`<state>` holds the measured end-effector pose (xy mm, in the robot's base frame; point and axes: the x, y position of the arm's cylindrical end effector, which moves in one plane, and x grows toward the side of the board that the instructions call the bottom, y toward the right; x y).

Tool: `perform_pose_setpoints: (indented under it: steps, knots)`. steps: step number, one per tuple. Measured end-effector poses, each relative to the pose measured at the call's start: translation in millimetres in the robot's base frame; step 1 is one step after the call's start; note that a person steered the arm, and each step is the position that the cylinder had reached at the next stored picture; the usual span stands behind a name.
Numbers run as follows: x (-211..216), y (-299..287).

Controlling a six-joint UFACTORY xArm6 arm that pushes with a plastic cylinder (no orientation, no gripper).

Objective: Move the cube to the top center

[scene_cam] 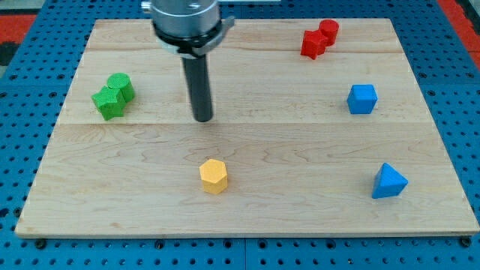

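The blue cube sits on the wooden board at the view's right, a little above mid-height. My tip rests on the board left of centre, far to the left of the cube and apart from every block. The rod hangs from the arm's grey mount at the view's top.
Two green blocks, a star and a cylinder, lie at the left. Two red blocks, a star and a cylinder, lie at the top right. A yellow hexagonal block sits below my tip. A blue triangular block sits at the lower right.
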<state>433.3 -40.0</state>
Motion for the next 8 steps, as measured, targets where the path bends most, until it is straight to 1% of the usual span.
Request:
perform_pose_setpoints:
  steps: [1,2,3,4,8]
  knots:
    - [12,83]
    - [18,182]
    - [18,255]
    - [18,272]
    - [17,288]
